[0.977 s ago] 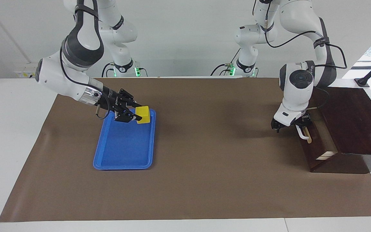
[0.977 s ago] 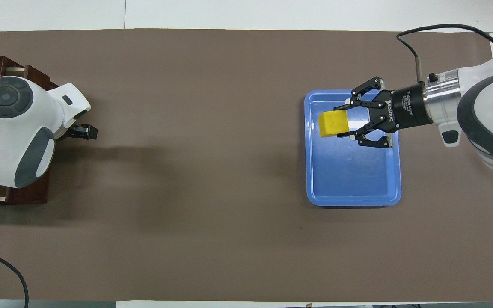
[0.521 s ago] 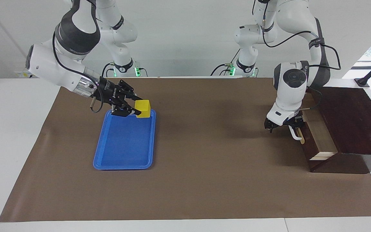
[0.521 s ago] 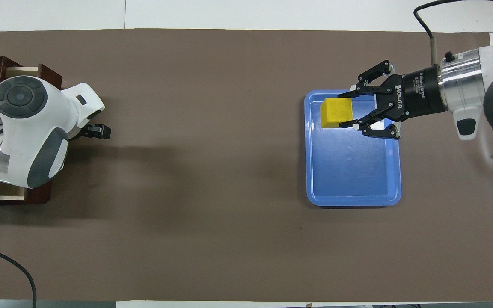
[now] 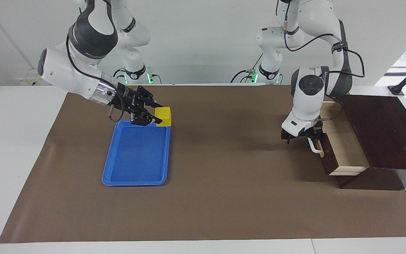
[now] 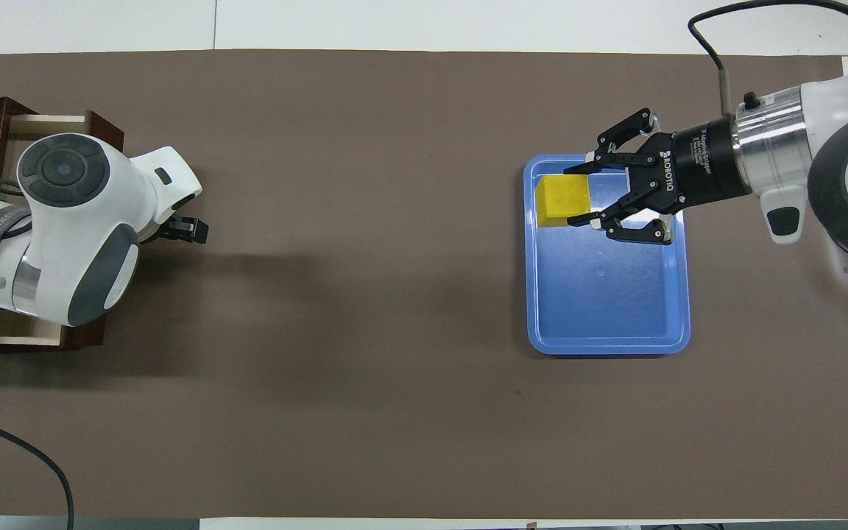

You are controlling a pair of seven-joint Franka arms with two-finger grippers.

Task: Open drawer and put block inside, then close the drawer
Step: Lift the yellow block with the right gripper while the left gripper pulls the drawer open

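My right gripper (image 5: pixel 155 115) (image 6: pixel 575 196) is shut on the yellow block (image 5: pixel 163 116) (image 6: pixel 562 202) and holds it in the air over the blue tray (image 5: pixel 136 162) (image 6: pixel 608 302). At the left arm's end of the table, the drawer (image 5: pixel 344 148) (image 6: pixel 48 125) stands partly pulled out of its dark wooden box (image 5: pixel 386 130), and its pale interior shows. My left gripper (image 5: pixel 300 134) (image 6: pixel 185 230) is open and low at the drawer's white bar handle (image 5: pixel 314 145). In the overhead view the left arm hides most of the drawer.
The blue tray lies flat on the brown mat (image 5: pixel 224 197) toward the right arm's end, with nothing else in it. The dark box sits on the table's edge at the left arm's end. Bare mat lies between tray and drawer.
The left gripper has drawn the drawer further out of the box, toward the table's middle. The right gripper has raised the block and carried it a little toward the left arm's end.
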